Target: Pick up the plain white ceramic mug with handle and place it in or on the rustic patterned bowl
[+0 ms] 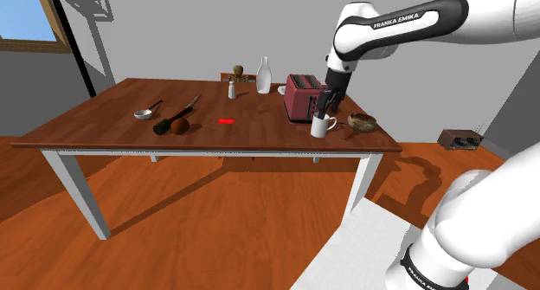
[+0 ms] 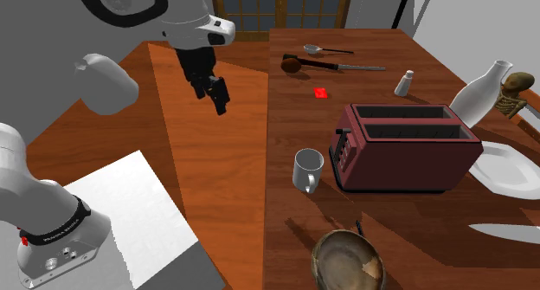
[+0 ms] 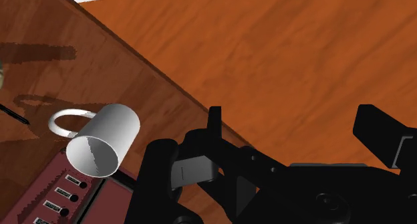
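The white mug (image 1: 322,125) with a handle stands upright on the wooden table (image 1: 112,115), near its edge and just in front of the dark red toaster (image 1: 303,96). In the second exterior view the mug (image 2: 308,169) is left of the toaster, and the brown patterned bowl (image 2: 348,261) lies a short way nearer the camera along the same edge. The bowl (image 1: 363,122) sits right of the mug in the shoulder view. My black gripper (image 1: 327,106) hangs higher than the mug but off to its side, out past the table's edge, open and holding nothing. In the wrist view the mug (image 3: 103,139) lies off to the side of the gripper (image 3: 294,132), outside its fingers (image 3: 214,122).
The toaster (image 2: 402,147) stands close behind the mug. Farther along the table are a white bottle (image 1: 264,74), a shaker (image 1: 232,89), a small red object (image 1: 227,121), a dark brush (image 1: 173,124) and a spoon (image 1: 145,113). A white plate (image 2: 511,171) lies behind the toaster.
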Tool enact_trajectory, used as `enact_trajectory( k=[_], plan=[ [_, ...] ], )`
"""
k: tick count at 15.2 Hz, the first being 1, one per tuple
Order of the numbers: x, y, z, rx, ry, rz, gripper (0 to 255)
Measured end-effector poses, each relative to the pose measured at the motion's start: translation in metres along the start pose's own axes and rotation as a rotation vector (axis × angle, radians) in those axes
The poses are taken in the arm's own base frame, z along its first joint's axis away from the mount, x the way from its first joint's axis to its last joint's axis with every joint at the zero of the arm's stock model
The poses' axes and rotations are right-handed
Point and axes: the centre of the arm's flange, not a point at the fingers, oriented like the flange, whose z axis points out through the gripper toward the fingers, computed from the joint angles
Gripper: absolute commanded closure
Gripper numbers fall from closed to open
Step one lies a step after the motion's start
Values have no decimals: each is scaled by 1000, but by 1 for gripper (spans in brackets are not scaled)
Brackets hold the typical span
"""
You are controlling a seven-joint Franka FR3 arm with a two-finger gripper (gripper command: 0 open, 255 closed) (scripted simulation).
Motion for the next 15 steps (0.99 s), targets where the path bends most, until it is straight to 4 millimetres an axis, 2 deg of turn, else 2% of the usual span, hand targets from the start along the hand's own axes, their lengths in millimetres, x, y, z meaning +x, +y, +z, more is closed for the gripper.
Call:
enact_trajectory(
  k=[15],
  plan=[
    [95, 158, 78, -11, -4, -65, 0]
  ],
)
